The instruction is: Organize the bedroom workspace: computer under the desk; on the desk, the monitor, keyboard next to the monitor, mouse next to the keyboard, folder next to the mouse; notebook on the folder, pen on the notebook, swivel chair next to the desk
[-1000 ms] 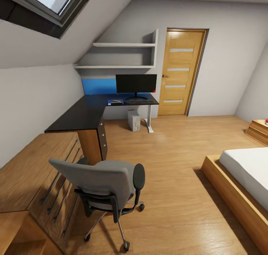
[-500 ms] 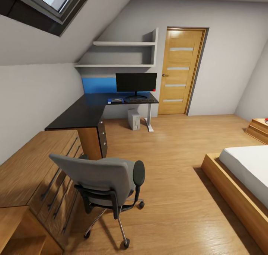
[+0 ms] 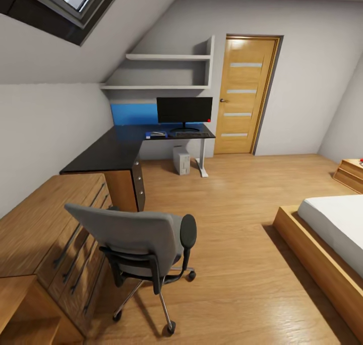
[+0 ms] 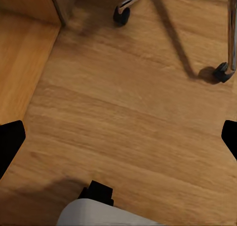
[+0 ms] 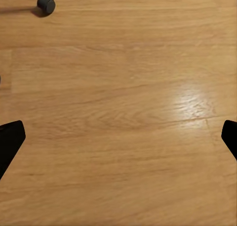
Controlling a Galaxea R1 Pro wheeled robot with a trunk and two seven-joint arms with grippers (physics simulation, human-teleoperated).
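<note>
The swivel chair (image 3: 136,239) stands on the wood floor with its grey back toward me, beside the low wooden cabinets and well short of the desk (image 3: 108,153). At the desk's far end the monitor (image 3: 184,111) stands upright with the keyboard (image 3: 190,134) in front of it. The blue folder (image 3: 155,135) lies left of the keyboard with something small and pale on it. The computer (image 3: 181,160) sits on the floor under the desk. My left gripper (image 4: 118,142) and right gripper (image 5: 118,139) hang open over bare floor near the chair's castors (image 4: 121,16).
Low wooden cabinets (image 3: 45,234) run along the left wall. A bed (image 3: 333,234) with a wooden frame fills the right side, with a nightstand (image 3: 350,174) beyond it. A closed door (image 3: 247,95) is right of the desk, and open floor lies between chair and desk.
The whole head picture has shifted slightly, so the camera has moved. Nothing in the room has changed place.
</note>
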